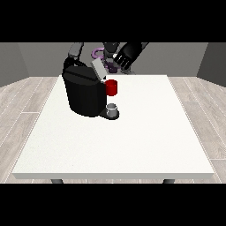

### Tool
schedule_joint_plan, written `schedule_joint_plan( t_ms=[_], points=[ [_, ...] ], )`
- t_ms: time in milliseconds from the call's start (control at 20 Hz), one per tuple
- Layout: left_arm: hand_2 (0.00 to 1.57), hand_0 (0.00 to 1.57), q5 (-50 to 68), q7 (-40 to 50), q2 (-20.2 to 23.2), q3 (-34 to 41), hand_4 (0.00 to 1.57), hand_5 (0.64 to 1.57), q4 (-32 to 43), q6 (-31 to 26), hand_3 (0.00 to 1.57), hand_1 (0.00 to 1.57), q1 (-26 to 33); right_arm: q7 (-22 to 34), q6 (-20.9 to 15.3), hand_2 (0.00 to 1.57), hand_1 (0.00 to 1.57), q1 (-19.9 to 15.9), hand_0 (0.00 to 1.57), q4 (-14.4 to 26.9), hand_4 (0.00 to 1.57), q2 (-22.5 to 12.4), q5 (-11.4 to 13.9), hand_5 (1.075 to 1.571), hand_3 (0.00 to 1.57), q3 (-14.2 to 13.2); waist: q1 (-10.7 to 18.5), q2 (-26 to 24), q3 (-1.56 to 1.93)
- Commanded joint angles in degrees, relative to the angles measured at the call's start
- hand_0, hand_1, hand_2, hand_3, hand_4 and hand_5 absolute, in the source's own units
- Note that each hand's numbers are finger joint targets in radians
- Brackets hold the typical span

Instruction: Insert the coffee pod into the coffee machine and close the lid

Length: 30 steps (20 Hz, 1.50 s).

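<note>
Hand at the view's right hovered behind coffee machine, fingers spread, holding the coffee pod; lid raised; coffee pod small, white, presumably light, rigid, best pinched by its sides.

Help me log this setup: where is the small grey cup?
In the front view, the small grey cup stands on the coffee machine's base at its right side, directly below the red pod holder, on the white table.

We are finding no readable text, labels, brands, numbers or signs on anything in this view.
</note>
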Motion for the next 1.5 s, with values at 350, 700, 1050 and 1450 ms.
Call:
schedule_joint_plan(
  t_ms=[350, 700, 1050, 1450],
  points=[
    [1.32, 1.29, -0.93, -0.49, 4.05, 2.12, 0.48, 1.571, 2.68, 1.14, 1.26, 1.29, -7.67, 1.06, -0.86, 0.00, 0.00, -6.58, 0.00, -3.92, 0.26, -1.06, 0.34, 1.571, 0.00, -1.61, -3.58, 9.47, 0.01],
    [1.24, 1.17, -1.97, -0.54, 1.72, 0.57, 0.46, 1.571, 3.14, 1.19, 1.22, 1.17, -5.84, 2.09, 0.52, 0.00, 0.00, -4.86, 0.00, -2.87, 0.06, -3.53, -1.02, 1.571, 0.00, -4.22, -2.56, 6.92, 0.01],
    [1.28, 1.24, -2.26, -2.13, 2.32, 0.70, 0.42, 1.571, 4.45, 0.62, 1.23, 1.24, -8.27, 5.88, -0.72, 0.00, 0.00, -9.85, 0.00, -2.90, 0.00, -3.77, -0.16, 1.571, 0.00, -4.77, -1.94, 10.10, 0.00],
    [1.23, 1.17, -2.21, -2.60, 3.32, 1.44, 0.42, 1.571, 4.11, 0.34, 1.19, 1.17, -10.03, -1.45, 0.72, 0.00, 0.00, -8.53, 0.00, -1.12, 0.04, -4.20, -2.38, 1.571, 0.00, -6.58, -2.14, 12.07, 0.02]
  ],
)
